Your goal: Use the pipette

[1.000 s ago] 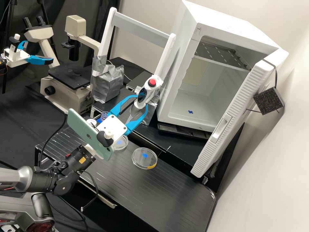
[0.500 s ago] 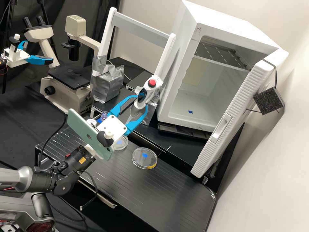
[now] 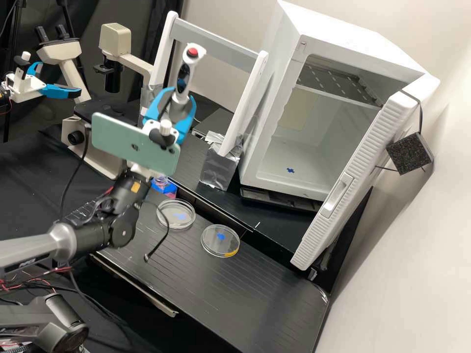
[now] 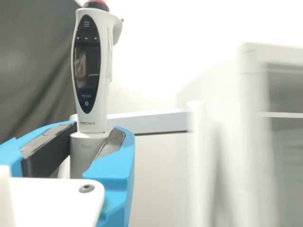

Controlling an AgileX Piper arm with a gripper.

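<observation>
In the high view my gripper [image 3: 171,105] is shut on the pipette [image 3: 185,73], holding it raised and near upright in front of the white frame, red button on top. The wrist view shows the gripper [image 4: 97,144] with its pads on both sides of the grey lower body of the pipette [image 4: 90,71], whose dark display faces the camera. The pipette's lower end is hidden behind the gripper and the phone. Two clear petri dishes [image 3: 175,214] [image 3: 220,240] lie on the black bench [image 3: 235,289], and a bottle with pink liquid [image 3: 161,181] stands in a blue holder behind the arm's wrist.
An open white incubator [image 3: 314,147] stands at the right, its door [image 3: 358,181] swung out over the bench. A white frame [image 3: 216,39] rises at the back on foil-wrapped feet. The microscope [image 3: 105,117] stands at the left, and another arm's blue gripper [image 3: 59,91] hangs there.
My gripper has moved up and to the left with the pipette, which now stands more upright. The left dish and the bottle, partly covered before, show more. The other arm has kept still.
</observation>
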